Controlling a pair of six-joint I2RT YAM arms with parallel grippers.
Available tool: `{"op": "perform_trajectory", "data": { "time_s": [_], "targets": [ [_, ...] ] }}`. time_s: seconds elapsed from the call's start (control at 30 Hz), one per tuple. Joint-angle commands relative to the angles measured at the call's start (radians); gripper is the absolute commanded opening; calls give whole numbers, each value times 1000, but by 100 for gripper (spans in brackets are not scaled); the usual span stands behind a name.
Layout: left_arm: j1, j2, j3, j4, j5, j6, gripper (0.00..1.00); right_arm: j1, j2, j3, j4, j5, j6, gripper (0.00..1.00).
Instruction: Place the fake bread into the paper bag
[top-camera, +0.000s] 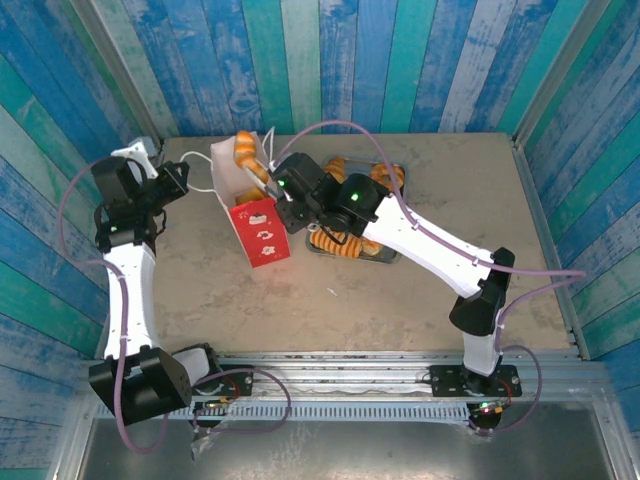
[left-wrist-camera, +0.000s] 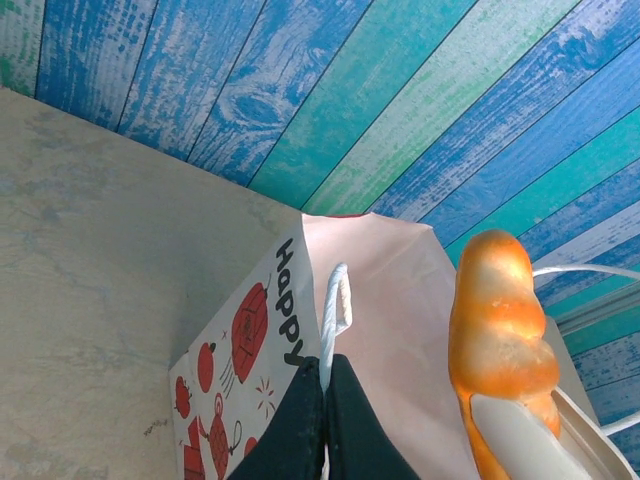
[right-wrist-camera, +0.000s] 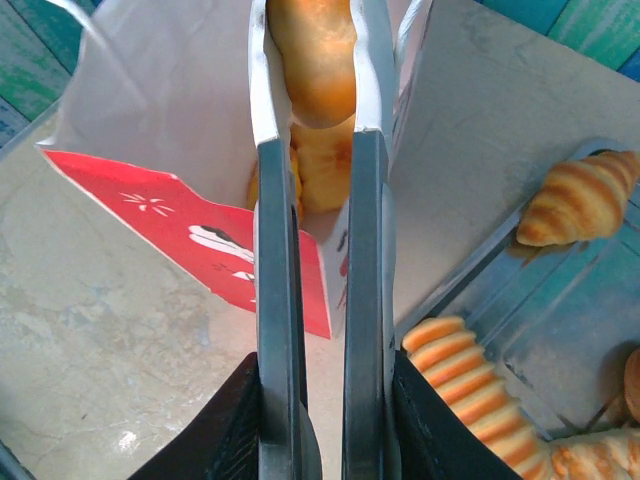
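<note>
The paper bag (top-camera: 262, 236) leans on the table at the back left, white with a red lower panel; its mouth faces up and back. My left gripper (left-wrist-camera: 327, 375) is shut on one white cord handle (left-wrist-camera: 336, 305), at the bag's left side (top-camera: 190, 180). My right gripper (right-wrist-camera: 312, 45) is shut on a golden-brown bread piece (right-wrist-camera: 315, 70), holding it in the bag's mouth (top-camera: 246, 152). The same piece (left-wrist-camera: 500, 320) hangs beside the bag's inner wall in the left wrist view. Another bread piece (right-wrist-camera: 322, 168) lies deeper inside the bag.
The grey metal tray (right-wrist-camera: 565, 305) lies right of the bag, partly under my right arm (top-camera: 420, 240). It holds a croissant (right-wrist-camera: 582, 195), a ridged long loaf (right-wrist-camera: 478, 385) and more pastries (top-camera: 340, 243). Blue striped walls close in the table.
</note>
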Motion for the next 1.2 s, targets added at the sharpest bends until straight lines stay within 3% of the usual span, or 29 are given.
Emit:
{"op": "perform_trajectory", "data": {
  "time_s": [0.0, 0.43, 1.17],
  "targets": [
    [-1, -39, 26, -9, -12, 23, 0, -11, 0, 11, -8, -2, 12, 14],
    [-1, -36, 17, 3, -16, 23, 0, -18, -6, -6, -8, -8, -15, 39],
    [-1, -31, 37, -18, 13, 43, 0, -25, 0, 17, -15, -15, -10, 49]
  ]
}}
